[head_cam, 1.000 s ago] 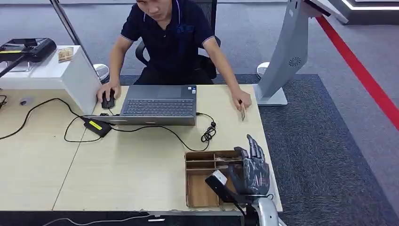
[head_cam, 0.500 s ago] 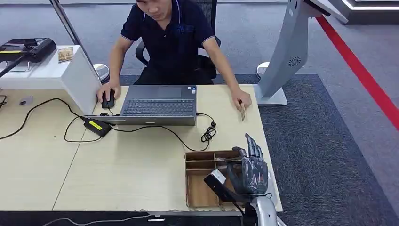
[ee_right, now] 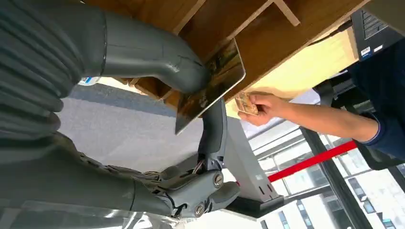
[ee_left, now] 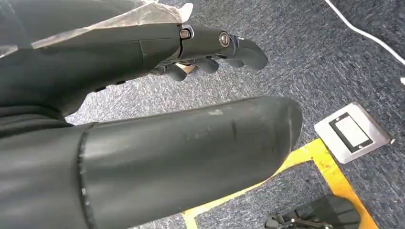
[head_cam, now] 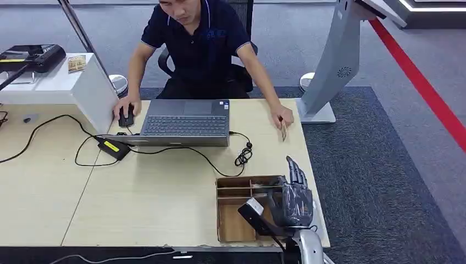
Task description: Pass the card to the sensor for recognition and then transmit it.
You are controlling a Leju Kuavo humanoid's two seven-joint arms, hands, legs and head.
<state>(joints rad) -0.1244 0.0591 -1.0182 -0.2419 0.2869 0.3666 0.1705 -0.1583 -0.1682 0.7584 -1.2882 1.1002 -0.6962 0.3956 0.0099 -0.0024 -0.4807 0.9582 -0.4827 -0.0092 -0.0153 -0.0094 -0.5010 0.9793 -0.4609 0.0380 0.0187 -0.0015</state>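
My right hand (head_cam: 294, 197) hovers over the right end of a wooden divided tray (head_cam: 235, 182) near the table's front edge. In the right wrist view its thumb and a finger pinch a dark glossy card (ee_right: 210, 87) just off the tray (ee_right: 267, 43). Across the table a person holds a second small card (head_cam: 283, 131) edge-down on the tabletop, also seen as the person's card (ee_right: 246, 104). My left hand (ee_left: 210, 45) hangs over the grey carpet with nothing in it, fingers loosely bent and apart from the thumb.
A laptop (head_cam: 186, 122) sits in front of the seated person, whose other hand is on a mouse (head_cam: 126, 117). Cables and a power brick (head_cam: 113, 147) lie mid-table. A white stand (head_cam: 66, 88) at far left carries a black device (head_cam: 33, 55) and a card (head_cam: 76, 63).
My right hand has turned slightly over the tray, still pinching the card. The person and the things on the table have stayed put.
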